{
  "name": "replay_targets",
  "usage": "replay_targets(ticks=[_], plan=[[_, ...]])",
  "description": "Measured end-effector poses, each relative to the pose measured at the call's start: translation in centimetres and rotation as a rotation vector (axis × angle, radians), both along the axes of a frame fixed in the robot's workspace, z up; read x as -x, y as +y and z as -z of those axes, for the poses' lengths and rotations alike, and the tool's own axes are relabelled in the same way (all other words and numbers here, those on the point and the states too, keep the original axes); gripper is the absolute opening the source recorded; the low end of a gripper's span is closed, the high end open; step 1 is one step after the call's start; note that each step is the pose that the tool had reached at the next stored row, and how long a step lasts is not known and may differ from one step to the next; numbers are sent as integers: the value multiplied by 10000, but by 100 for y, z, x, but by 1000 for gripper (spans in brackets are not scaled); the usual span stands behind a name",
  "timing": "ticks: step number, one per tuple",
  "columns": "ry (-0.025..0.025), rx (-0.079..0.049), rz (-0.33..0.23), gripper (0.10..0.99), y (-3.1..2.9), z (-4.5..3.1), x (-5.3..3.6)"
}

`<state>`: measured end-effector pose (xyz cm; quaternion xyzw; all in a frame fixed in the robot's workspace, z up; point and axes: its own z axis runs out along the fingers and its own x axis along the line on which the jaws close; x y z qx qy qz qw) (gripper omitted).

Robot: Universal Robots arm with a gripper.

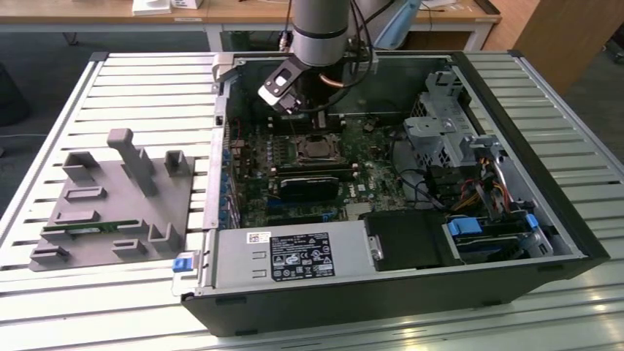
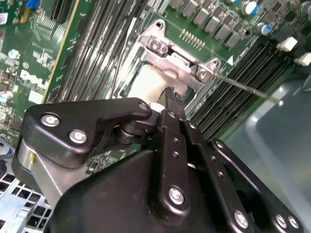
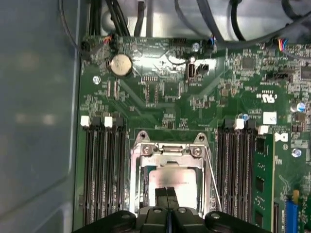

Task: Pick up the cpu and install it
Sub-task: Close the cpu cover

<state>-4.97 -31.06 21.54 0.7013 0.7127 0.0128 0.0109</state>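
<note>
Over socket, fingers together above cpu; memory slots flanking closely.

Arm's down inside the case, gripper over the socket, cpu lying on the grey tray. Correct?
Not quite. The cpu isn't on the grey tray. The first wrist view shows it lying in the socket, right under the gripper. The rest holds: the arm is down inside the case with the gripper over the socket.
</note>
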Motion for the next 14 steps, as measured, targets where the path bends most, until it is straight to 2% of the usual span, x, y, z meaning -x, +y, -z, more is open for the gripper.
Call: replay_targets(ticks=[8,14], plan=[[0,0,-10,114,0,74,125],[1,1,-10,114,0,149,132]])
